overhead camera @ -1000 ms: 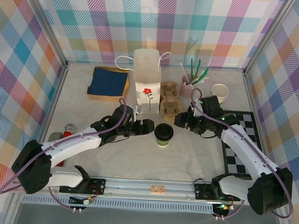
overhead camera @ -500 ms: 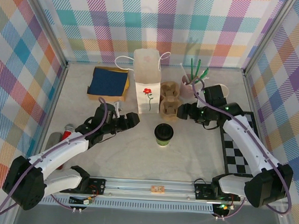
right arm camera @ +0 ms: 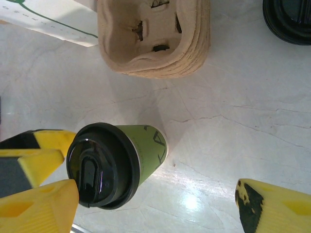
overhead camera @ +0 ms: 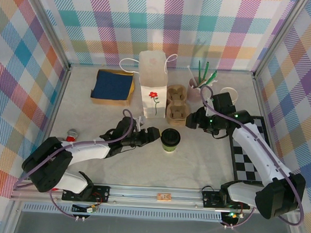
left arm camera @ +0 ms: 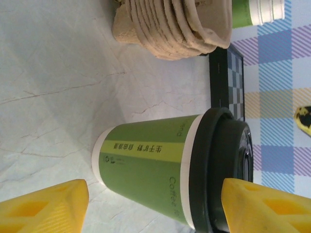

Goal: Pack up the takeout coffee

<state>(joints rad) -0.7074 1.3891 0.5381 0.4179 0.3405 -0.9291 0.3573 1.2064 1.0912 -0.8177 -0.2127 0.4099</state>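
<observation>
Takeout coffee (overhead camera: 170,139): one lidded green cup, upright on white table (overhead camera: 142,163), near centre. At its 9 o'clock, just beside, left gripper (overhead camera: 155,133), jaws spread, one yellow finger either side of cup in wrist view, not closed on it. At 1 o'clock, near, right gripper (overhead camera: 189,121), jaws likewise released wide, empty. Grippers counted: two. At 12 o'clock, one stack of cardboard cup carriers (overhead camera: 176,103); at 11 o'clock, one white paper bag (overhead camera: 151,90) with red flower. Farther out, at 1 o'clock, one pink pot (overhead camera: 195,90) of sticks; at 2 o'clock, one lidless cup (overhead camera: 232,92); at 3 o'clock, one chequered board (overhead camera: 253,154); at 10 o'clock, one blue cloth (overhead camera: 114,85).
</observation>
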